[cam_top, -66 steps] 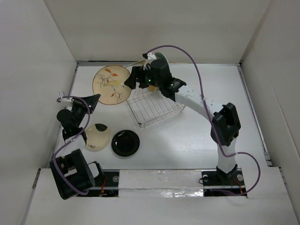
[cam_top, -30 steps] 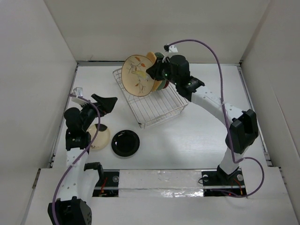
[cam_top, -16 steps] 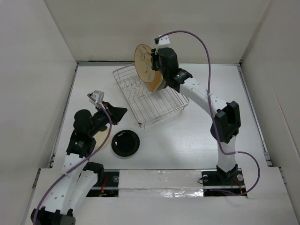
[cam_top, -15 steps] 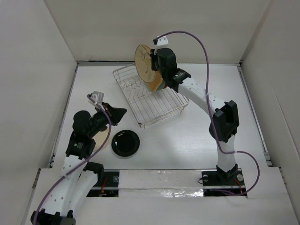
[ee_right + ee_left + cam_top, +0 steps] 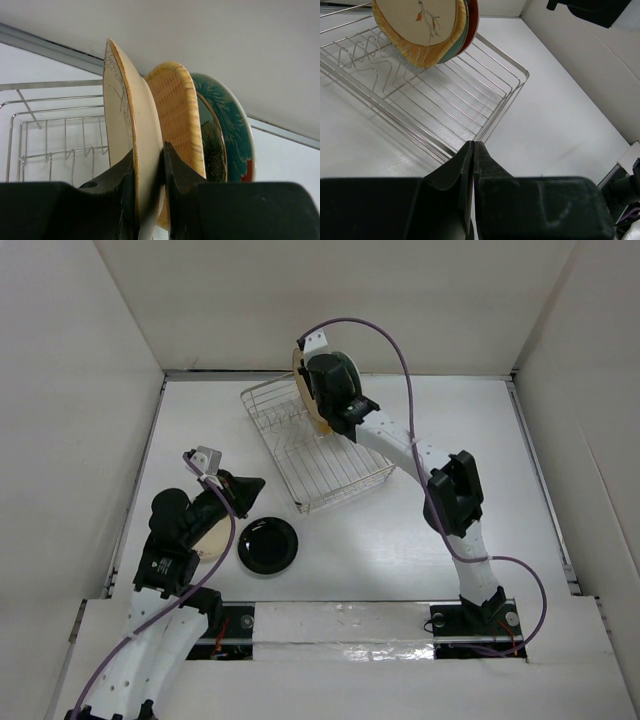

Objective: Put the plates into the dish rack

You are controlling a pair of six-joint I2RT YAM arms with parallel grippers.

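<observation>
Currently: R end effector (image 5: 149,160) clamped on rim of floral plate (image 5: 120,115), upright at far end of dish rack (image 5: 330,465), beside bamboo plate (image 5: 175,110), then green plate (image 5: 235,125). L end effector (image 5: 473,150) fingers together, empty, over desk (image 5: 200,420). Black plate (image 5: 267,543) and cream plate (image 5: 212,538) flat on desk nr L arm.

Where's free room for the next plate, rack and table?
Rack: near rows free, from the standing plates to its front rim. Table: bare right of the rack and in the back-left corner. Crowded: rack's far end, where the right gripper clamps the tan plate; front-left, left gripper, cream plate and black plate.
</observation>
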